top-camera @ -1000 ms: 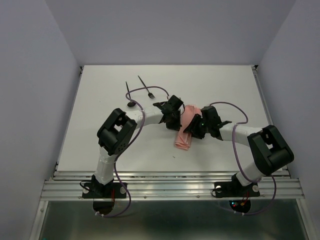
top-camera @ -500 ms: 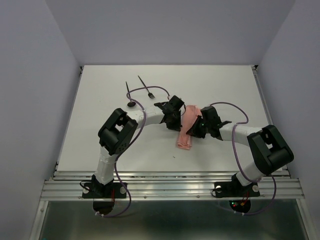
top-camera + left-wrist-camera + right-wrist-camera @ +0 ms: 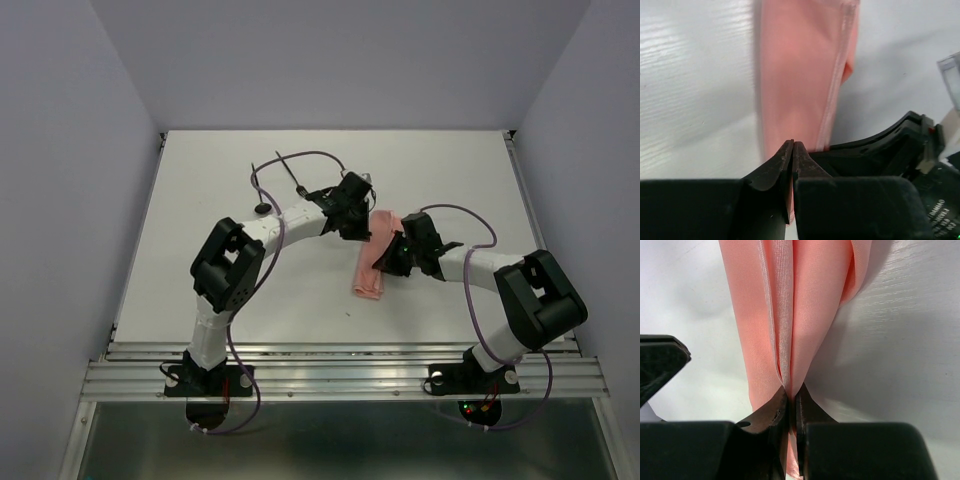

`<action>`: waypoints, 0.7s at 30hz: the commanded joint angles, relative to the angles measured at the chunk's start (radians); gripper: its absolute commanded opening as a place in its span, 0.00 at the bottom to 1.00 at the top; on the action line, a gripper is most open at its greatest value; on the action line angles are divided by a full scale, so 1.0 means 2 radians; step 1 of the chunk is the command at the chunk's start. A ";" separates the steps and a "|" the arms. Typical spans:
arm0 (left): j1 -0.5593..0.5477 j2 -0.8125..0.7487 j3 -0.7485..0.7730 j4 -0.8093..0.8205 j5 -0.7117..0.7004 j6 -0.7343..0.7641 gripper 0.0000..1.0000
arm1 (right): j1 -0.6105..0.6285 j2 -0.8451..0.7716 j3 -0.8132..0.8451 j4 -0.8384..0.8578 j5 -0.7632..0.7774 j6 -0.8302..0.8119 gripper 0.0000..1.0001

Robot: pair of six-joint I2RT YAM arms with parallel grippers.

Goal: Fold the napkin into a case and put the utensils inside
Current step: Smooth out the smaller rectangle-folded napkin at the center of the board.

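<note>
The pale pink napkin (image 3: 367,281) lies as a narrow folded strip at the table's middle, running from far right to near left. My left gripper (image 3: 364,227) is shut and empty above it; in the left wrist view (image 3: 792,145) the napkin (image 3: 795,65) shows below the closed jaws. My right gripper (image 3: 384,262) is shut on the strip's right edge, and the right wrist view (image 3: 791,391) shows it pinching a lengthwise fold of the napkin (image 3: 805,305). The black fork (image 3: 291,172) and spoon (image 3: 262,208) lie apart at the far left.
A purple cable (image 3: 305,156) loops from the left arm over the fork and spoon. Another purple cable (image 3: 470,215) arcs above the right arm. The white table (image 3: 200,270) ends at a metal rail (image 3: 340,375) in front, with walls on three sides.
The right gripper has shut on the napkin's fold. The left arm has stretched farther from me with nothing in its gripper, and its cable now hangs over the utensils.
</note>
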 commanded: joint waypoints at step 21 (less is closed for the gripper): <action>0.001 0.088 0.052 0.025 0.045 0.031 0.10 | -0.104 -0.015 0.110 -0.109 0.073 -0.149 0.67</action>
